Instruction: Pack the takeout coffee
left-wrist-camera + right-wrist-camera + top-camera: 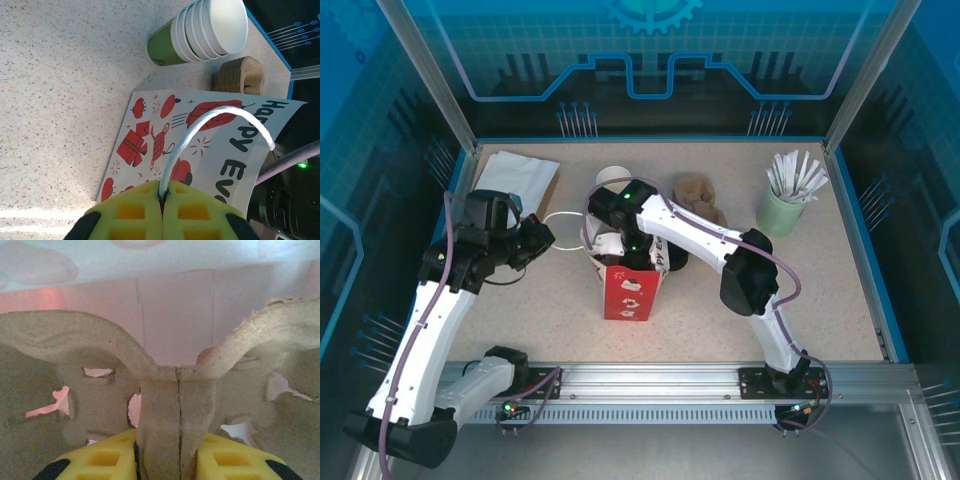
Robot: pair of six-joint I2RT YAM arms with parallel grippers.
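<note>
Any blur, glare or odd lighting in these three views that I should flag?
Top external: evenly lit and sharp, only soft shadows under the arms. Left wrist: gift bag, its white handle and the speckled table are sharp; a bright glare band crosses the table at lower left. Right wrist: pulp carrier too close, soft throughout, with pink light glowing through the bag wall behind it.

The left arm (420, 330) reached from the near left toward the centre, its left gripper (162, 200) pinched tight on a white cord handle (225, 110). The right arm (720, 245) bent from the near right toward the far centre, wrist angled down, the right gripper (177, 462) clamped on a pulp carrier (177, 405).
</note>
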